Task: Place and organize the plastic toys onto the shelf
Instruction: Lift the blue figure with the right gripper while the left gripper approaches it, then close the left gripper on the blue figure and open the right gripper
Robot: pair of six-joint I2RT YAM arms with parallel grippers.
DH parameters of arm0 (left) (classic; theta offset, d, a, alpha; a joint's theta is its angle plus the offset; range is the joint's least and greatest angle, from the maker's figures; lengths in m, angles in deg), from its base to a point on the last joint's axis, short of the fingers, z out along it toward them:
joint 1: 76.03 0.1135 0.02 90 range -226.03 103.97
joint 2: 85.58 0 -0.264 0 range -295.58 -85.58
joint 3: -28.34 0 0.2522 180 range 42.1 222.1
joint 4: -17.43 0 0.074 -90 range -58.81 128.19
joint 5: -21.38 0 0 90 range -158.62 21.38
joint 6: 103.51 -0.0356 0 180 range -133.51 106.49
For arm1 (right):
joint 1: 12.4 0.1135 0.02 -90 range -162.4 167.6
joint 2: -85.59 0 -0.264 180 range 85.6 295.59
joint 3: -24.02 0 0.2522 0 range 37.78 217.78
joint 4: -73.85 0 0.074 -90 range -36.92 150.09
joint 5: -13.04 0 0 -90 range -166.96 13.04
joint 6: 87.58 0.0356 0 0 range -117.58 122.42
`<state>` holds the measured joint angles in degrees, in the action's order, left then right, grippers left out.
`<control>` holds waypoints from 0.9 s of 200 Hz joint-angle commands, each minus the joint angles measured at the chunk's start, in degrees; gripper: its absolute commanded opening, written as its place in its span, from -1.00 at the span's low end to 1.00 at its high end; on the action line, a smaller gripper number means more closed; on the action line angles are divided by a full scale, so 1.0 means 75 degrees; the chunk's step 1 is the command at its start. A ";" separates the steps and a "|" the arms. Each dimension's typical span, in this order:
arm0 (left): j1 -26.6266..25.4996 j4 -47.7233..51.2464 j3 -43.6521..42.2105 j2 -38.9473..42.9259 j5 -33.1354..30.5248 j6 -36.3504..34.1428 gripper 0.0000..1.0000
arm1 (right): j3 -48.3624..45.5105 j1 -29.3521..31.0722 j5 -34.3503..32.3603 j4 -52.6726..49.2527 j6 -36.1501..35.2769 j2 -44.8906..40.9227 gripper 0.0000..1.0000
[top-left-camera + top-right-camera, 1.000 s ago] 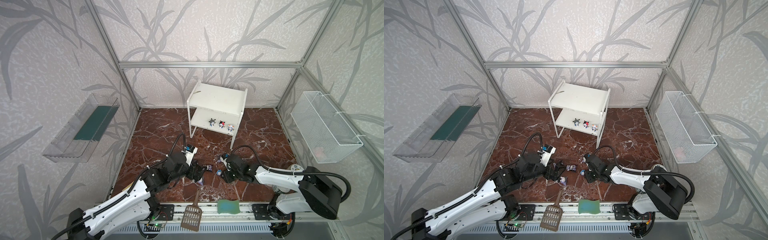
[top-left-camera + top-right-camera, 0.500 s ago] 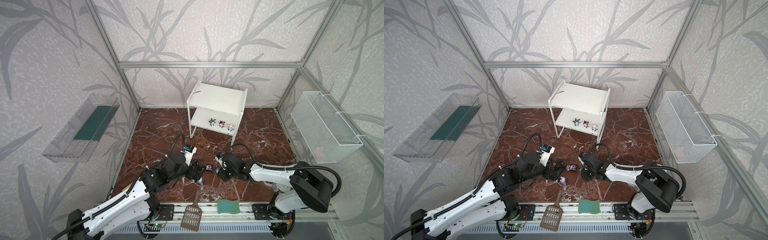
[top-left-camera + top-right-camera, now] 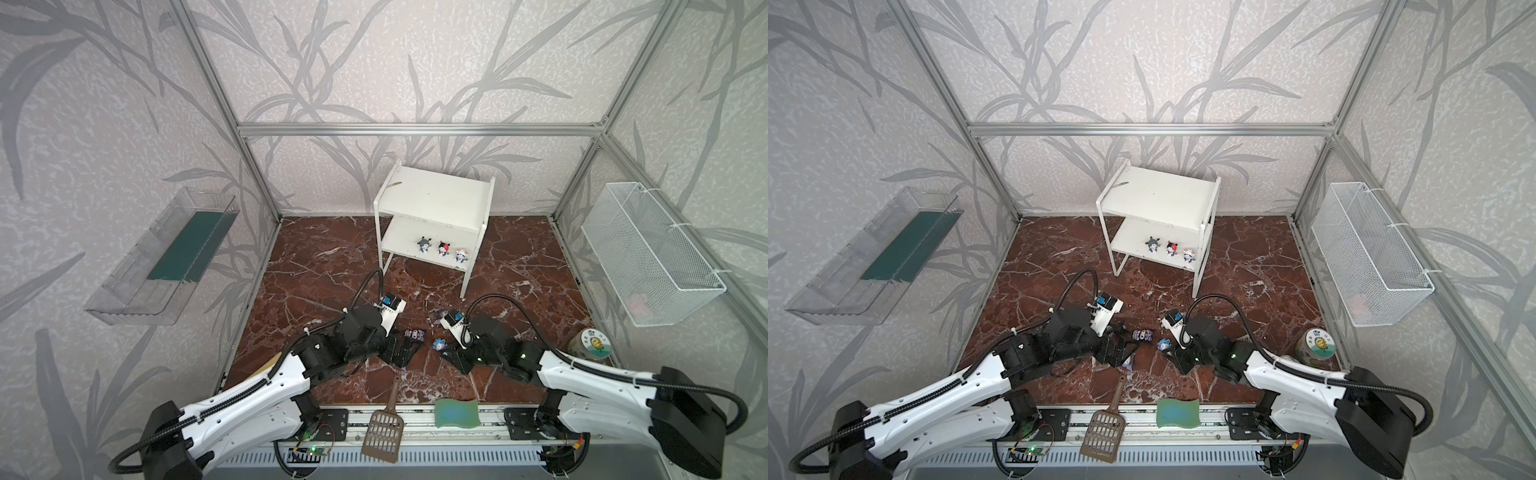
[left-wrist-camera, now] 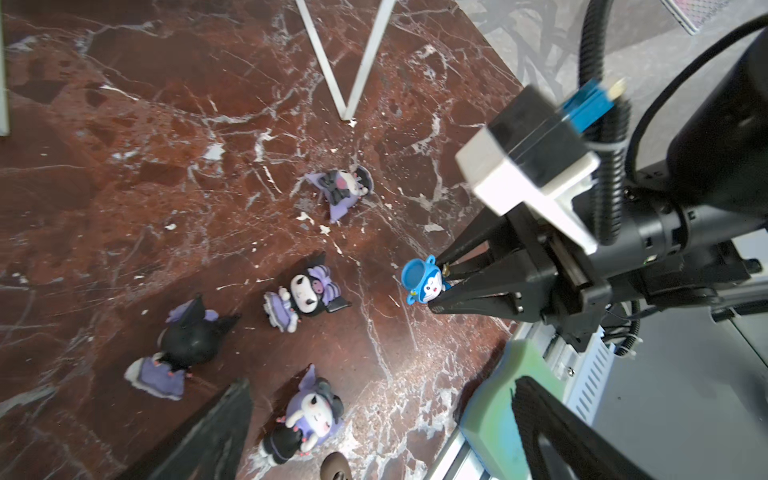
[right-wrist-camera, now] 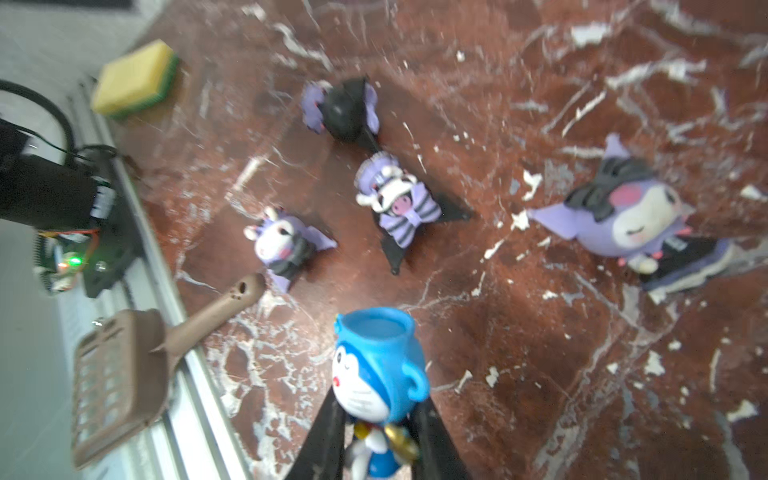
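Note:
My right gripper (image 5: 376, 419) is shut on the body of a blue-headed toy (image 5: 380, 365), low over the floor at front centre (image 3: 439, 345). Several purple and black toys lie on the marble: one by my right wrist (image 4: 340, 189), two side by side (image 4: 303, 297) (image 4: 187, 336), and one (image 4: 307, 415) between the fingers of my open left gripper (image 4: 374, 449). The white shelf (image 3: 432, 199) stands at the back with three small toys (image 3: 444, 249) in a row on its lower board.
A brown scoop (image 3: 384, 432) and a green wavy sponge (image 3: 457, 412) lie on the front rail. A round tin (image 3: 592, 343) stands at front right. A wire basket (image 3: 648, 253) hangs on the right wall, a clear tray (image 3: 166, 257) on the left. A yellow sponge (image 5: 135, 77) lies near the rail.
My right jaws have closed on the blue-headed toy. The left arm has moved a little to the right, still open.

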<state>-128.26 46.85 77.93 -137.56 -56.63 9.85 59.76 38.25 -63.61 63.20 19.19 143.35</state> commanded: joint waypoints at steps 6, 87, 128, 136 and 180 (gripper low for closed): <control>-0.0383 -0.0494 0.0149 -0.0328 0.0567 -0.0253 0.93 | -0.0380 0.0052 0.0377 0.0706 -0.0110 -0.1399 -0.70; -0.1066 -0.1674 0.0798 -0.1043 0.0554 -0.0179 0.54 | -0.0633 0.0469 0.0170 0.0359 -0.0349 -0.3237 -0.71; -0.1118 -0.1853 0.0951 -0.1325 0.0665 -0.0116 0.28 | -0.0715 0.0753 0.0012 0.0417 -0.0522 -0.3488 -0.71; -0.1112 -0.1854 0.0992 -0.1385 0.0709 -0.0118 0.26 | -0.0710 0.0800 -0.0019 0.0408 -0.0551 -0.3517 -0.71; -0.1163 -0.1834 0.1131 -0.1655 0.0885 -0.0092 0.07 | -0.0727 0.1002 -0.0333 0.0384 -0.0689 -0.3688 -0.72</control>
<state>-136.74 34.00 84.38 -149.26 -51.06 9.17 54.51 44.77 -64.14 65.14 15.52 117.10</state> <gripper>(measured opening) 0.551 0.246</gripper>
